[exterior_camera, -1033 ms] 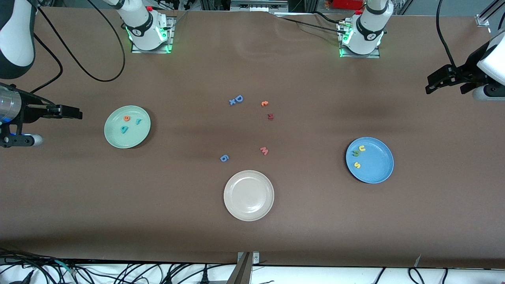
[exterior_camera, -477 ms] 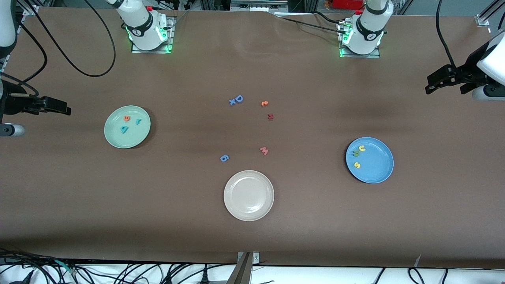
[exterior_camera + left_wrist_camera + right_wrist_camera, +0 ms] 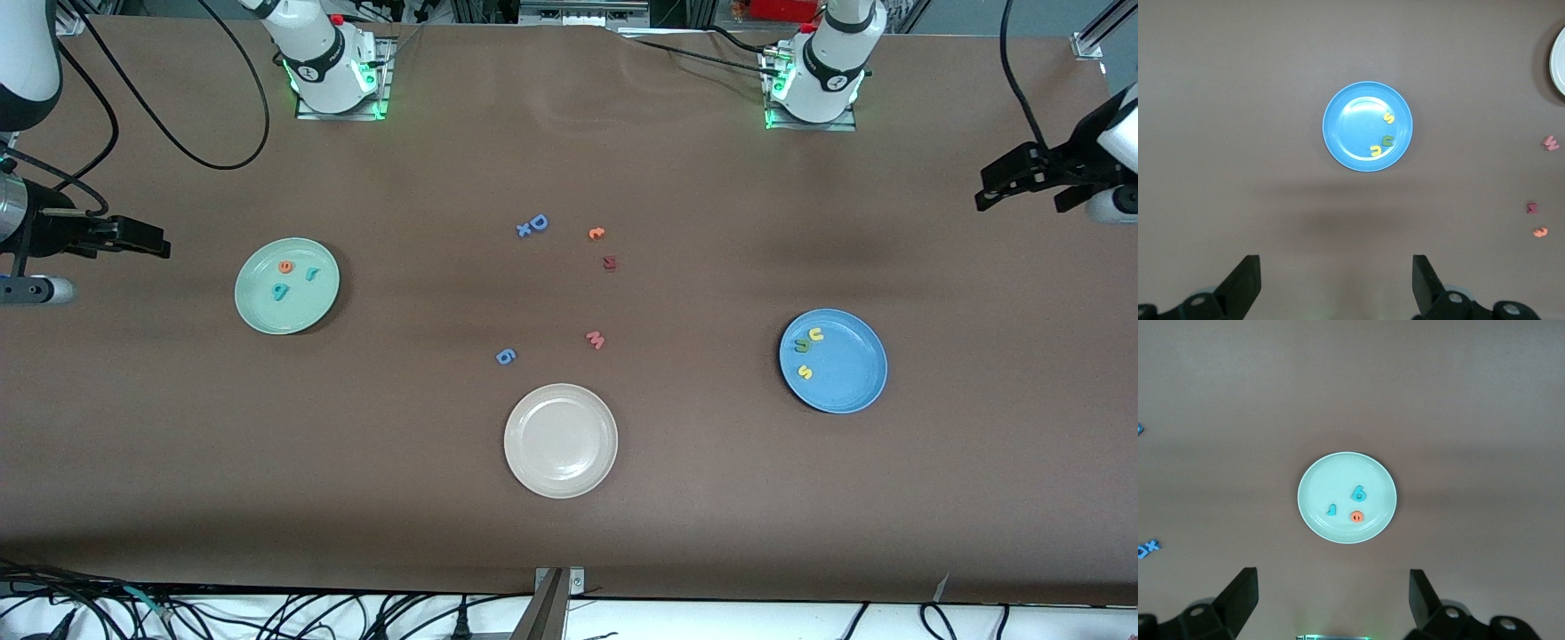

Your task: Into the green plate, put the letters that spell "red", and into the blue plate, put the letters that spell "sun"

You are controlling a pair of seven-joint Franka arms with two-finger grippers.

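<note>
The green plate (image 3: 286,285) near the right arm's end of the desk holds your r, e, d; the blue plate (image 3: 833,361) holds s, u, n. Right hand (image 3: 133,238) and left hand (image 3: 1009,173) hang wide open, empty, each beside its plate.

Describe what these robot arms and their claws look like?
Both arms are glossy white with black joint bands, on bases glowing green. Black cables loop off them. The left gripper and right gripper are matte black, each with two flat fingers; a pale cylinder hangs beneath each wrist.
</note>
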